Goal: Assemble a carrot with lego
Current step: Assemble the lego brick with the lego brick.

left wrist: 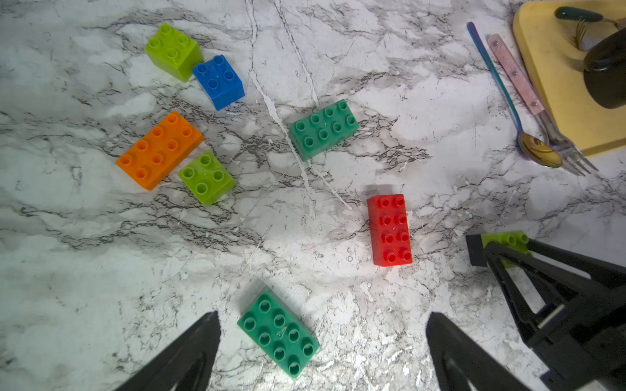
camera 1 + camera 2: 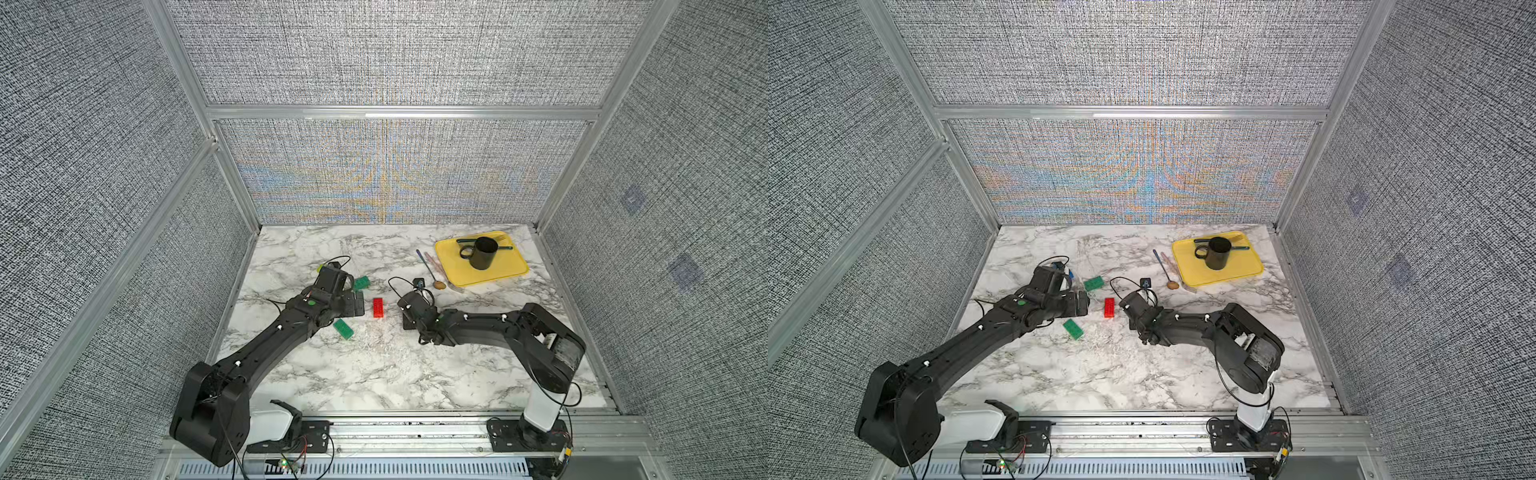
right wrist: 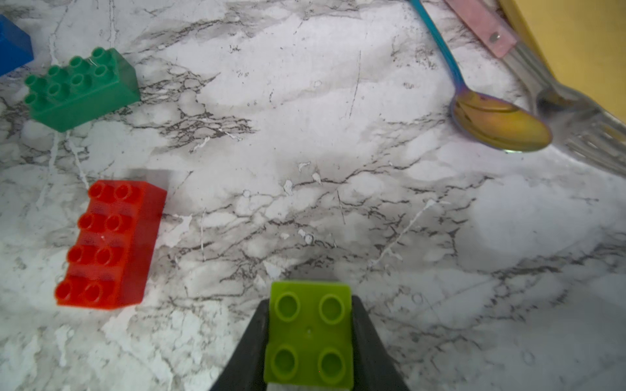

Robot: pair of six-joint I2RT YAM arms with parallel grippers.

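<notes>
No carrot is in view; the lego lies as loose bricks. My right gripper (image 3: 310,299) is shut on a lime brick (image 3: 310,335), studs up, low over the table. A red brick (image 2: 378,308) lies between the arms. My left gripper (image 1: 323,316) is open above a dark green brick (image 1: 277,333), touching nothing. Farther off lie another dark green brick (image 1: 323,128), an orange brick (image 1: 159,149), a blue brick (image 1: 218,81) and two lime bricks (image 1: 206,177).
At the back right, a yellow tray (image 2: 507,264) carries a black mug (image 2: 482,252) and cutlery. A spoon (image 2: 432,272) and a fork (image 1: 559,145) lie beside the tray's left edge. Grey fabric walls enclose the marble table on three sides.
</notes>
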